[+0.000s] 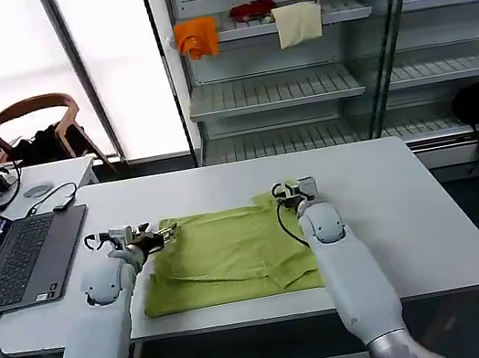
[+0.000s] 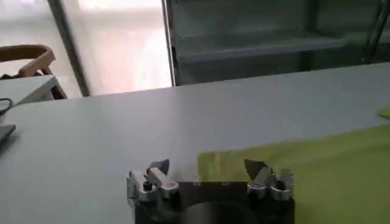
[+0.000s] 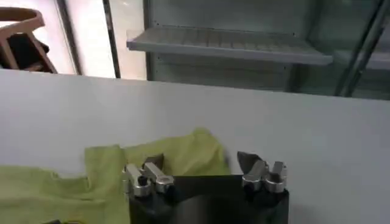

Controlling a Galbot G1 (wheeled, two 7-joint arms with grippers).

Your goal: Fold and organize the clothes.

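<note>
Laptop (image 1: 22, 259): An open laptop is seen at the left end of the white table (image 1: 414, 222), well apart from the garment; a strip of bare tabletop lies between them.

Left gripper (image 1: 129, 236): It is positioned at the far left corner of the garment, low over the table. In the left wrist view (image 2: 207, 172) its two fingers are spread wide, with nothing between them; the nearest cloth corner is seen between the fingertips and beyond them. Whether the fingers touch the cloth cannot be told.

T-shirt (image 1: 230, 255): A lime-green T-shirt is laid flat on the middle of the table, toward the near edge. The fabric is plain and soft, with shallow creases and a folded-over layer along the near right part. Its far right corner (image 3: 183, 155) is bunched up slightly into a raised lobe.

Right gripper (image 1: 293, 193): It is held at the far right corner of the T-shirt. In the right wrist view (image 3: 201, 167) its fingers are parted, with the raised green corner lying between and just ahead of them; nothing is gripped.

Open room: Bare white tabletop is left to the right of the T-shirt and behind it, up to the far edge.

Shelving (image 1: 297, 85): A shelf unit stands behind the table; an orange cloth (image 1: 197, 36) and a cream cloth (image 1: 298, 23) hang from its upper shelf.
</note>
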